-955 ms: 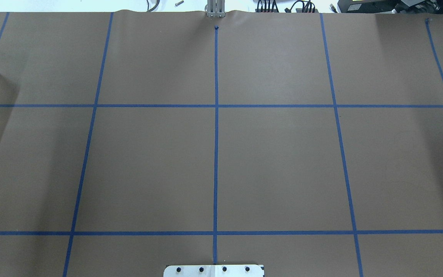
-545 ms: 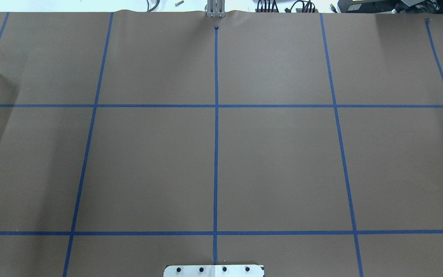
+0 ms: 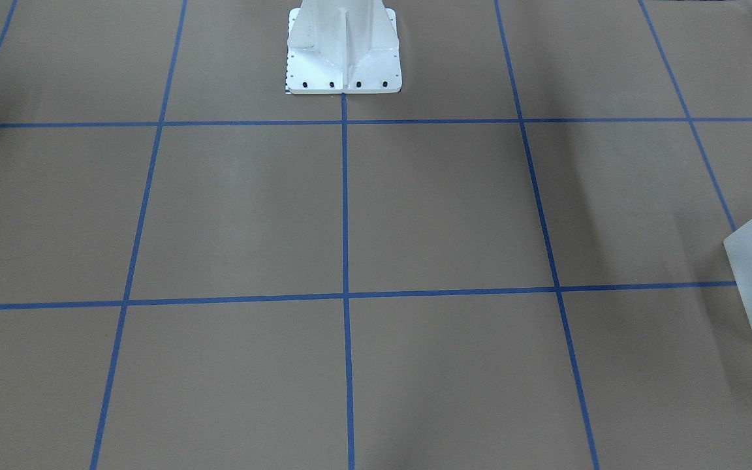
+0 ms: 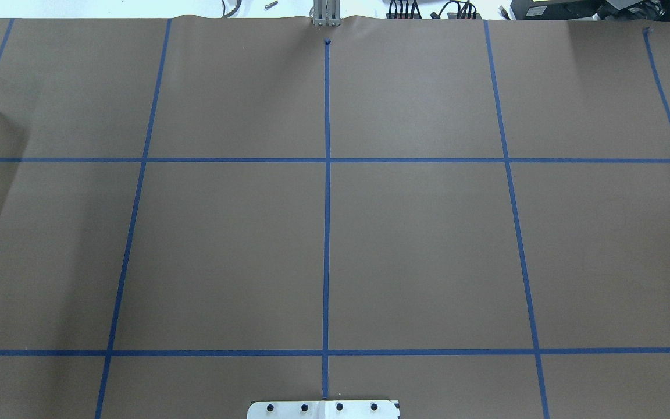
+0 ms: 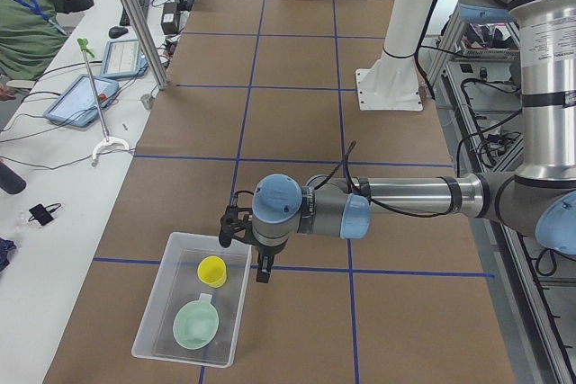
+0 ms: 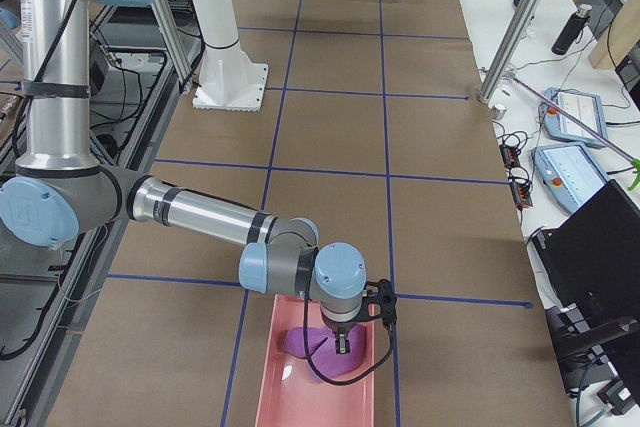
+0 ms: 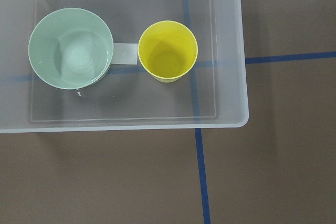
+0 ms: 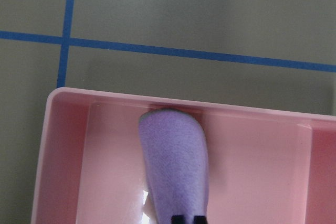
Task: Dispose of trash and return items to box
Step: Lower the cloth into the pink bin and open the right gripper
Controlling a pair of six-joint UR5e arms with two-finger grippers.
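Note:
The frosted box [image 7: 231, 124] stands at the table's left end [image 5: 153, 330]. The yellow cup [image 7: 168, 51] and the mint-green bowl [image 7: 71, 47] stand upright side by side in it. My left gripper [image 5: 261, 274] hovers over the box's edge near the cup [image 5: 212, 271]; I cannot tell if it is open. A pink tray [image 6: 270, 387] sits at the table's right end. My right gripper [image 8: 188, 219] is over it, fingertips close together on a purple soft piece of trash [image 8: 176, 161] that reaches into the tray.
The white pedestal base [image 3: 343, 59] stands at the robot's edge. Blue tape lines cross the brown table cover. An operator [image 5: 27, 15] sits beyond the far edge, with tablets [image 5: 85, 101] and cables on a side bench.

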